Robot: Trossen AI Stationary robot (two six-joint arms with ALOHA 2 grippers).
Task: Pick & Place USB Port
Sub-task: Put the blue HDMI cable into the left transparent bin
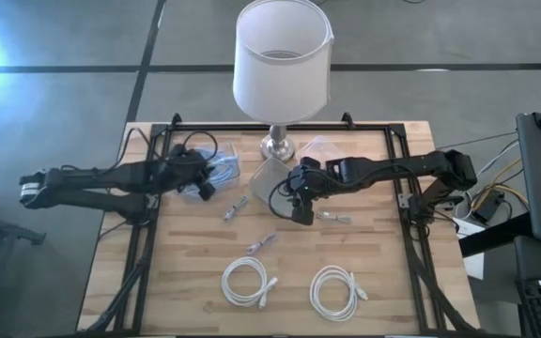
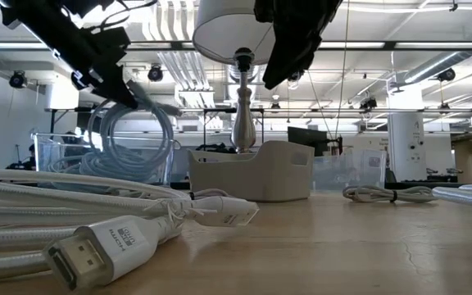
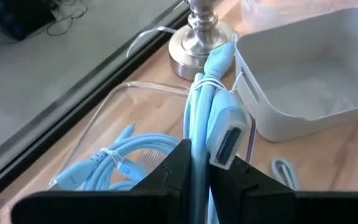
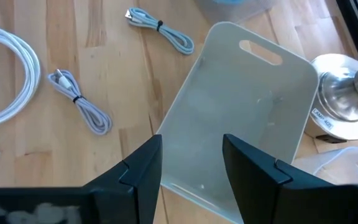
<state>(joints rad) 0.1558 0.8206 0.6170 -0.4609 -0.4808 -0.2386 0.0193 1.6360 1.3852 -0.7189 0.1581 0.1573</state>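
Note:
A light-blue USB cable bundle [image 3: 213, 93], tied into a coil, sits in my left gripper [image 3: 201, 158], which is shut on it over a clear plastic tray [image 1: 222, 171]. The low view shows the coil [image 2: 133, 135] under that gripper [image 2: 105, 70]. A second light-blue coil [image 3: 120, 165] lies in the tray. My right gripper [image 4: 191, 165] is open and touches nothing. It hovers above the white bin [image 4: 247, 118], which stands on the table beside the lamp base [image 1: 277, 144]. My left gripper pinches the light-blue bundle between its two fingers, on the strands beside the flat connector [image 3: 229, 134]. The strands run along the fingers and out past their tips. The coil [image 2: 133, 135] hangs below the gripper; whether its bottom touches the tray I cannot tell.
The lamp with its white shade [image 1: 282, 58] stands at the table's far middle. Small grey cables [image 1: 235, 208], [image 1: 261, 243], [image 1: 334, 216] and two white coils [image 1: 245, 281], [image 1: 334, 290] lie on the near half. A black frame [image 1: 148, 225] rims the table.

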